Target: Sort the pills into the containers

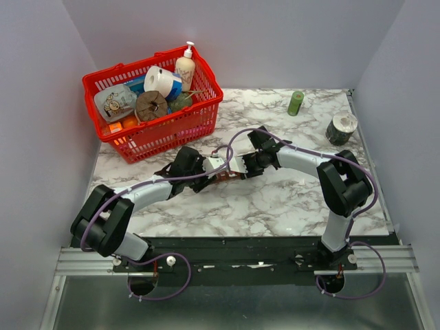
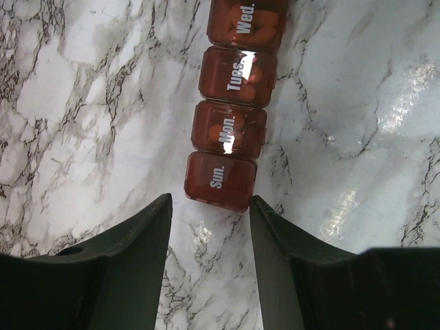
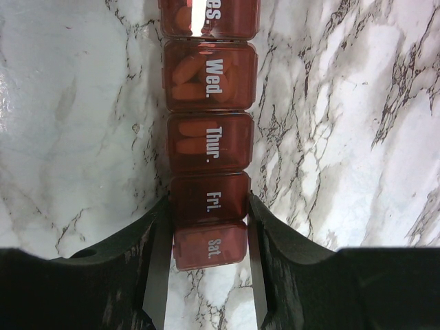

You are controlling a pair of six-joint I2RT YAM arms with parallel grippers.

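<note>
Broadly, the marble table (image 1: 275, 199) carries a red basket (image 1: 165, 134) of odds and ends at its far left, well apart from the work. Both arms reach in to meet near the table's middle. Between them lie the containers (image 1: 225, 177), one narrow red-brown strip of lidded day compartments flat on the marble. The right gripper (image 3: 210, 206) is pinching that strip at its Fri. and Sat. end, one finger pressed to each long side. The left gripper (image 2: 210, 203) stands spread at the opposite end. The Sun. compartment of the containers (image 2: 227, 130) only just enters the gap between its tips; one finger looks close to a corner, though I cannot tell if it touches. All lids in the wrist views appear shut. Orange pills (image 3: 189, 75) show through the tinted plastic in Thur., Wed. and the compartment beyond, and also in Mon. and Tues. in the left wrist view. Sun., Fri. and Sat. look empty, though the tint makes that uncertain. My judgement is that the strip is light, rigid and smooth, so it will skate or pivot on the glossy marble if pushed from one end. A hold across the narrow width, as the right side has, should steady it. The small lids probably snap, so opening one wants a fingertip under its lip while the other end is braced.
</note>
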